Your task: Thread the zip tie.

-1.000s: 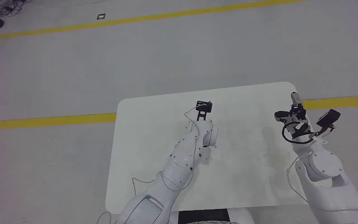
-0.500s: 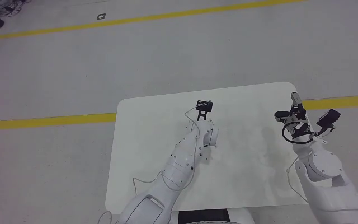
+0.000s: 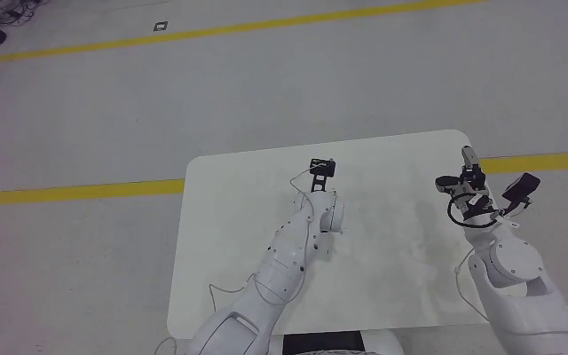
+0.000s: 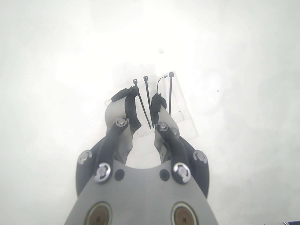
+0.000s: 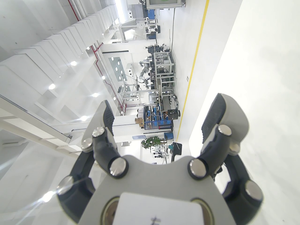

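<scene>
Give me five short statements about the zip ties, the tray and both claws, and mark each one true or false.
1. Three black zip ties lie on a clear tray. True.
2. The left claw is shut on a zip tie. False: its fingers stand apart above the tray.
3. The right claw is open and holds nothing. True.
4. The right claw hangs over the tray. False: it is by the right edge of the table, well away from the tray.
5. One zip tie is already looped through its own head. False: all three lie straight.
</scene>
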Robot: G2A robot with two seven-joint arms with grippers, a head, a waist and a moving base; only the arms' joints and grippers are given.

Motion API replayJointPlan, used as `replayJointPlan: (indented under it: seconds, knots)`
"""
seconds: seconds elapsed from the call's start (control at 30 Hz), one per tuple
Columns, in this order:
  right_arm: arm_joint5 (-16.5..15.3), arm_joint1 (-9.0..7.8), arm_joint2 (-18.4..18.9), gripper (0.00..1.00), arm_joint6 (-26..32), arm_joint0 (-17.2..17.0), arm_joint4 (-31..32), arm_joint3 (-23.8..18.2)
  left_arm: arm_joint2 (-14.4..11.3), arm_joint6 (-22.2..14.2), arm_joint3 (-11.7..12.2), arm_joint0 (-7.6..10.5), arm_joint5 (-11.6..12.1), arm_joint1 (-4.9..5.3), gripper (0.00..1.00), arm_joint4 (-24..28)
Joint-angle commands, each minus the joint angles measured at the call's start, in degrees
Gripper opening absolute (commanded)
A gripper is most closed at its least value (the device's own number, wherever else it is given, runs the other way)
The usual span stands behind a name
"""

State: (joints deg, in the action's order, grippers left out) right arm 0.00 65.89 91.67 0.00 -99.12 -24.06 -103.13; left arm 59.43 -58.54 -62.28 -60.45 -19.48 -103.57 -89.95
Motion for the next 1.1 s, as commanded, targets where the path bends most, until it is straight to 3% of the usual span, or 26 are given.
replayJointPlan:
  seconds: [0.0, 0.27, 0.47, 1.07]
  knots:
    - [0.00, 0.00, 0.00, 1.00, 0.00, 0.00, 0.00, 0.00, -0.20, -0.22, -0.17, 0.03, 0.00, 0.17, 0.17, 0.00]
    - [0.00, 0.00, 0.00, 1.00, 0.00, 0.00, 0.00, 0.00, -0.67, -0.90, -0.52, 0.15, 0.00, 0.76, 0.17, 0.00]
    - [0.00, 0.00, 0.00, 1.00, 0.00, 0.00, 0.00, 0.00, -1.26, -1.28, 0.63, 0.59, 0.00, 1.03, 0.16, 0.00]
    - [0.00, 0.00, 0.00, 1.00, 0.00, 0.00, 0.00, 0.00, -1.82, -2.25, 4.69, 3.31, 0.00, 0.15, 0.11, 0.00]
